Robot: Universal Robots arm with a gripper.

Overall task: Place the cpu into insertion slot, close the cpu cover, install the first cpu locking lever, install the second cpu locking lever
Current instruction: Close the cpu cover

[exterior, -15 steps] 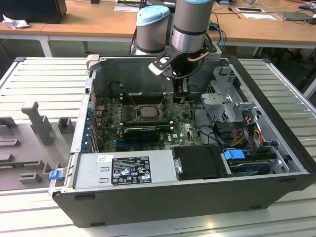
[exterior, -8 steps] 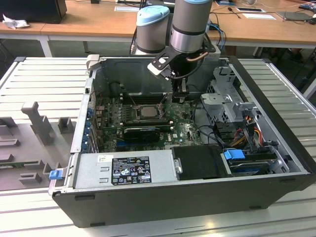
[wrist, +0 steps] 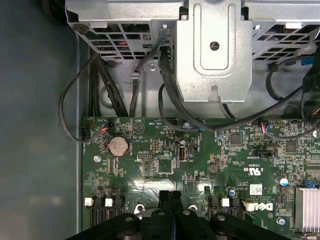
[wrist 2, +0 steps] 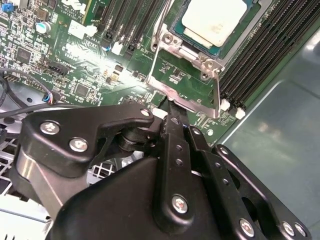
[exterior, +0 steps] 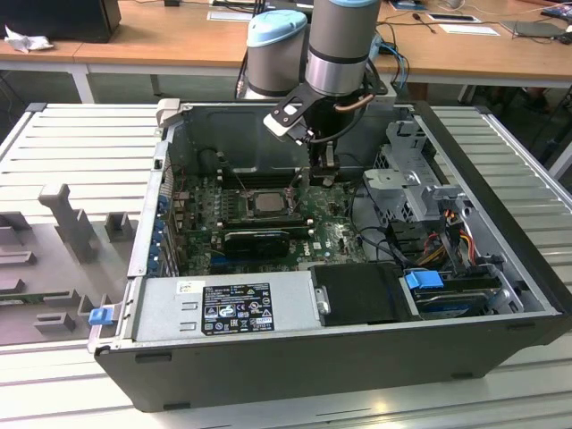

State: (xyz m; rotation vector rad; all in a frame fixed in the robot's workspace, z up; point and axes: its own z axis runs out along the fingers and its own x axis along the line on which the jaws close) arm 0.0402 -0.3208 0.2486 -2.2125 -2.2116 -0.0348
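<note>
The cpu (wrist 2: 215, 20) lies silvery top up in the black-rimmed insertion slot (wrist 2: 176, 24), and it also appears mid-board in the exterior view (exterior: 265, 202). The cpu cover (wrist 2: 155, 62) is swung open, away from the slot; green board shows through its square window. My gripper (wrist 2: 172, 111) is shut, its black fingers pressed together, with the tips at the cover's free edge. The same shut gripper (wrist: 170, 194) hangs just above the motherboard in the first wrist view, and inside the case (exterior: 326, 172) in the exterior view. I cannot pick out the locking levers for certain.
Long black memory slots (wrist 2: 135, 20) flank the socket on both sides. A metal drive cage (wrist: 212, 50) with black cables (wrist: 100, 80) stands past the board's edge. A black card (exterior: 259, 239) and the power supply (exterior: 228, 308) sit nearer the camera, inside the case walls.
</note>
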